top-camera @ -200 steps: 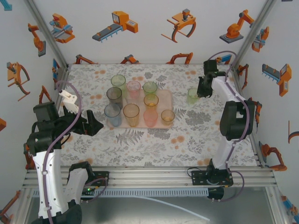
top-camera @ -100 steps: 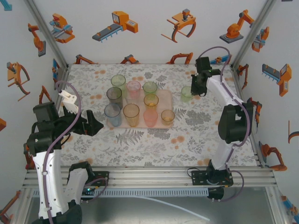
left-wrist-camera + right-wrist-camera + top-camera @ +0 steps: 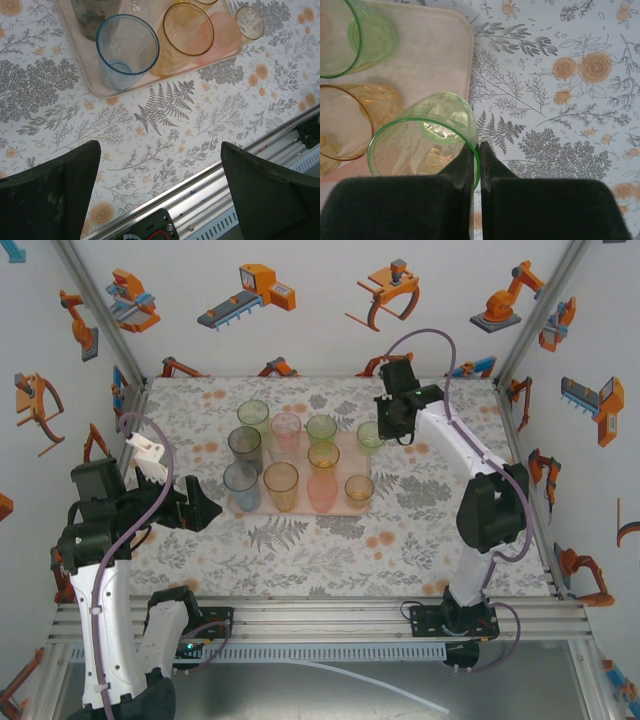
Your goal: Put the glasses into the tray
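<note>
Right gripper [image 3: 476, 150], pinching a green glass [image 3: 422, 135] by its rim, has carried it in from the table at right to the tray's [image 3: 430, 45] far right edge, so lowering and release look next, while left gripper [image 3: 160, 150] idles spread wide near the tray's front-left.

I see the bench [image 3: 420, 530] under a white floral print, grey ferns and orange roses scattered across it. Directly on it lies the pale pink tray [image 3: 352, 452] (rounded corners, low rim). It sits a little left of centre, toward the far side, its long side running left to right. The printed surface shows all around its edges.
</note>
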Controlling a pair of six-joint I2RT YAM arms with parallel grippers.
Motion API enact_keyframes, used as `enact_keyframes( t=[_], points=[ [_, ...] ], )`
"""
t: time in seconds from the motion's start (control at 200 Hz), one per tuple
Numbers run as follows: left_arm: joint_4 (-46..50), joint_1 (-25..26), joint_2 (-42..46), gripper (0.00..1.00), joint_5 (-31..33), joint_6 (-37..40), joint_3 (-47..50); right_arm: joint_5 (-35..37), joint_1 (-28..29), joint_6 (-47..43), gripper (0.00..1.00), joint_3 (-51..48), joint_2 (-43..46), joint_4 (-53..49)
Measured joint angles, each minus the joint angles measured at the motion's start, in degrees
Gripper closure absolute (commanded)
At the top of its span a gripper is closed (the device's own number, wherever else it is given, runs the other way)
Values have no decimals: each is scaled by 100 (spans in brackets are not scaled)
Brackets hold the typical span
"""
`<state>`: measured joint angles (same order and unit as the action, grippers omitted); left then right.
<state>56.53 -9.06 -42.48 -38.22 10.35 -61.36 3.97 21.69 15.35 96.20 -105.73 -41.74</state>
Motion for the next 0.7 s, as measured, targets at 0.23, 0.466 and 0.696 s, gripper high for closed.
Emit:
enact_keyframes(
  t=[0.23,0.466,0.696],
  points=[
    [2,0,-59,3,-39,0,0,116,240,-2,95,20,-101,0],
    [2,0,-81,3,-39,-13,0,151,306,-2,94,20,-358,4],
    [2,0,-87,3,-39,-42,0,146,372,-2,94,20,-492,74]
  ],
)
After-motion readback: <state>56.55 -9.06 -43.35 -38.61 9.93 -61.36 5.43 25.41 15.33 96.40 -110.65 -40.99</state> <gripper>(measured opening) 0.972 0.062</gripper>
